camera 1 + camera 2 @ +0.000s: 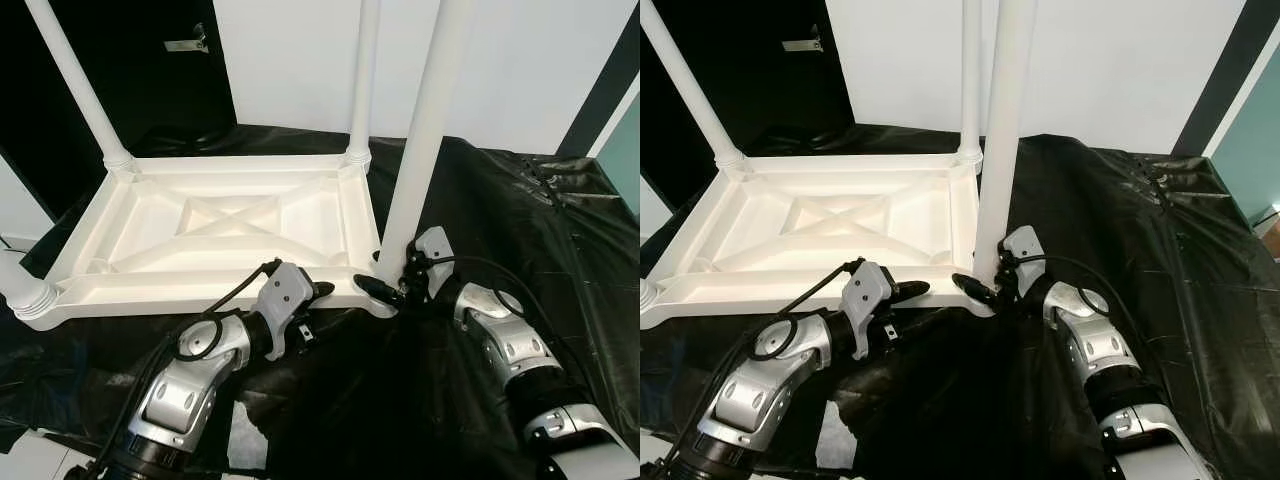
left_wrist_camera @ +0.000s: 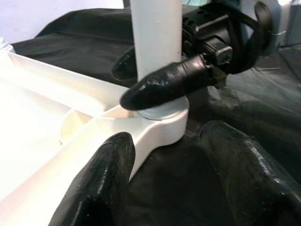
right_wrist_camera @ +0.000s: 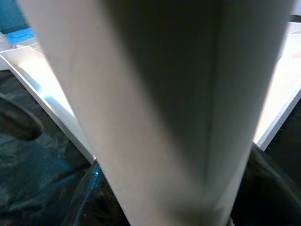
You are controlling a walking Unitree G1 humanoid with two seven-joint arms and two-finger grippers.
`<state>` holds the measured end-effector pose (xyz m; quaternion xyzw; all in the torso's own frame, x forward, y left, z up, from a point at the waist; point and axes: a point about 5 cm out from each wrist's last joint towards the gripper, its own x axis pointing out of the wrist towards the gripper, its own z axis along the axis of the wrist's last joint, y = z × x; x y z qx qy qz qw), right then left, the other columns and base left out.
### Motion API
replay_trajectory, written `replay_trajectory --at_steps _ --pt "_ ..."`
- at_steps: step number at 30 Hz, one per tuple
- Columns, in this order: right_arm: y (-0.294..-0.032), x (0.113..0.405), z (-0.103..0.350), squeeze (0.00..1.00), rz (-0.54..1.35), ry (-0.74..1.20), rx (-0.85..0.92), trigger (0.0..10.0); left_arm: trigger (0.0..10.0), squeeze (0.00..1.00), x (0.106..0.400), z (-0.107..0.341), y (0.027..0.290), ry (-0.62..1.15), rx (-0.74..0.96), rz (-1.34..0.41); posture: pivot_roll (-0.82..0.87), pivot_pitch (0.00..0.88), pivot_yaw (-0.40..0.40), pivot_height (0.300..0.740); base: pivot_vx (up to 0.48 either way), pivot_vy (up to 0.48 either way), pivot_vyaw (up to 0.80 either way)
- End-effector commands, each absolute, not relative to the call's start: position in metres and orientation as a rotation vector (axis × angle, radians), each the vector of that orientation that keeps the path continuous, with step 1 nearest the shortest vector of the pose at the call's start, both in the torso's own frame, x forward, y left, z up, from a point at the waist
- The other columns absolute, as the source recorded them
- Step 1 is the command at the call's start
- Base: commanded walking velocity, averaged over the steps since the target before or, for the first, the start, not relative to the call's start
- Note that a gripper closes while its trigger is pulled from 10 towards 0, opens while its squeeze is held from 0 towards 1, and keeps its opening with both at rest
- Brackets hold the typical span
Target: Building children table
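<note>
Children table: the white plastic table (image 1: 215, 235) lies upside down on a black sheet (image 1: 520, 230), ribbed underside facing up, at about 10 o'clock from the robot.
Legs: white legs stand in the far corners (image 1: 75, 80) and (image 1: 362, 85); part of another shows at the near left corner (image 1: 25, 290).
Near right leg: a white leg (image 1: 420, 140) stands in the corner socket nearest the right arm, at roughly 1 o'clock.
Right tool: the right tool (image 1: 392, 289) sits at the base of that leg, black fingers (image 2: 164, 84) clenched on either side of it just above the socket collar.
Left tool: the left tool (image 1: 318, 292) hovers at the table's near rim, at 12 o'clock, its fingers (image 2: 101, 183) released and spread, one above the rim, the other over the black sheet.
</note>
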<state>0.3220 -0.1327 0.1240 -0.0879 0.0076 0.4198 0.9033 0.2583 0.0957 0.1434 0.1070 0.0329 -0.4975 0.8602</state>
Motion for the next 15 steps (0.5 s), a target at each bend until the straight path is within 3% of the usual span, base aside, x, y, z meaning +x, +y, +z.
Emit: replay_trajectory --at_steps 1,3,4,15 --pt "-0.135 0.315 0.105 0.0 0.879 0.099 -0.192 0.0 10.0 0.0 0.256 0.143 0.094 0.065 0.235 -1.027 0.05 0.0 -0.05 0.74 0.0 0.0 0.0" --pt "-0.14 0.315 0.103 0.0 0.838 0.105 -0.2 0.0 10.0 0.0 0.254 0.141 0.094 0.069 0.232 -1.028 0.05 0.0 -0.057 0.74 0.0 0.0 0.0" --pt "-0.142 0.316 0.103 0.0 0.79 0.108 -0.198 10.0 10.0 0.0 0.253 0.141 0.094 0.071 0.232 -1.027 0.05 0.0 -0.06 0.74 0.0 0.0 0.0" --pt "-0.138 0.306 0.096 0.0 0.446 0.082 -0.129 10.0 10.0 0.0 0.253 0.138 0.097 0.081 0.226 -1.022 0.04 0.0 -0.049 0.74 0.0 0.0 0.0"
